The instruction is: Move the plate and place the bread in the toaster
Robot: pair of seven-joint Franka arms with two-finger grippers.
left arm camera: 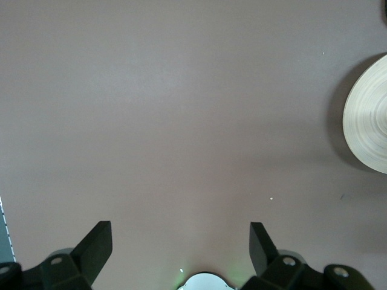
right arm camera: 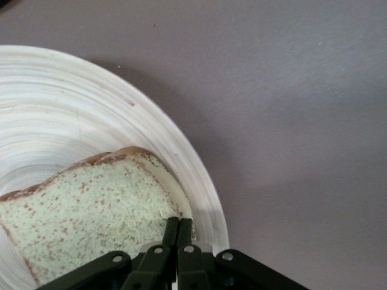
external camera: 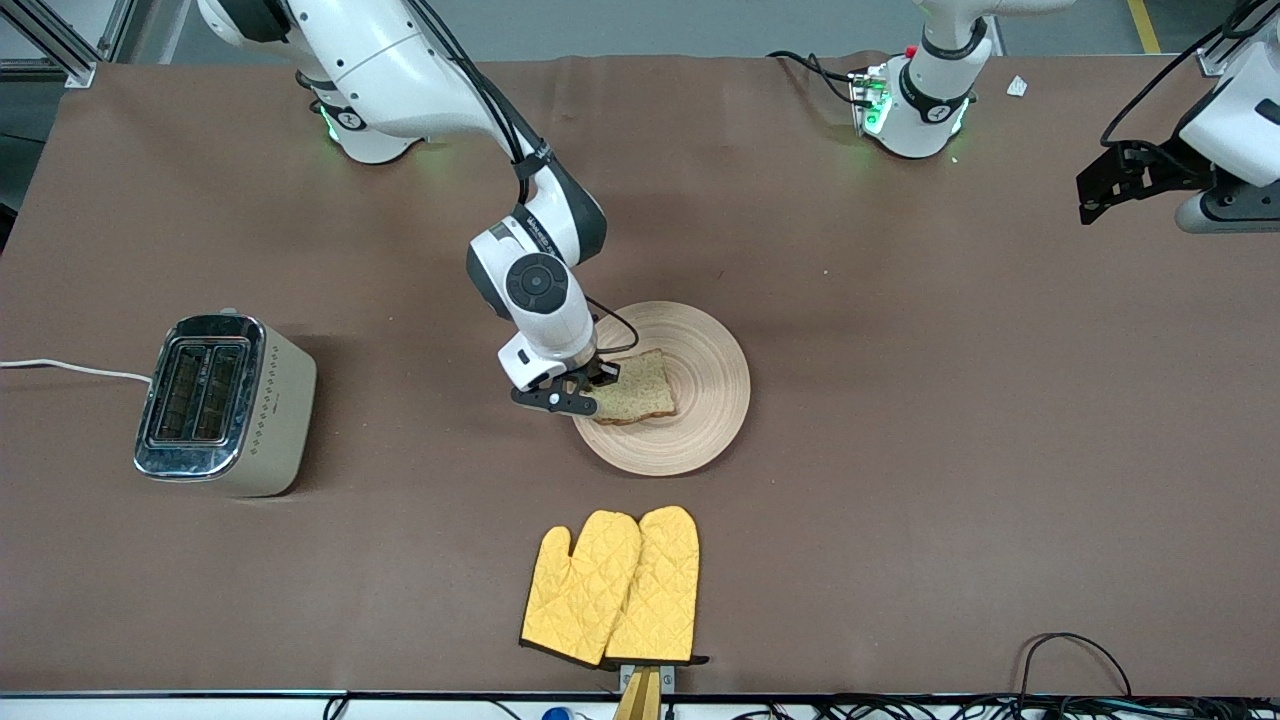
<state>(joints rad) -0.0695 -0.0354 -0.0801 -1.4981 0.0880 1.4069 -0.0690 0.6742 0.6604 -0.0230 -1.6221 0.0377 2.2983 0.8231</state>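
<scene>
**Now: right tool pinched on the bread's edge, toaster off toward frame left**

Your right tool (external camera: 590, 392) sits low at the rim of the plate (external camera: 715, 375), fingers drawn almost together on the corner of the bread (external camera: 638, 388); the right wrist view shows the pads (right arm camera: 171, 232) meeting at the slice's edge, with the slice itself resting flat on the plate. From that tool, the toaster (external camera: 228, 403) lies toward the left of the front frame, well apart, at the right arm's end of the tabletop (external camera: 900, 450). Its two slots run roughly up and down the frame, so you will likely need the slice turned on edge and lined up with them. The right arm comes down from the upper left, wrist bent over the plate's edge. Your left tool (external camera: 1100, 190) waits at the upper right, fingers spread wide and empty. Yellow oven mitts (external camera: 612, 587) lie lower in frame, near the plate.
</scene>
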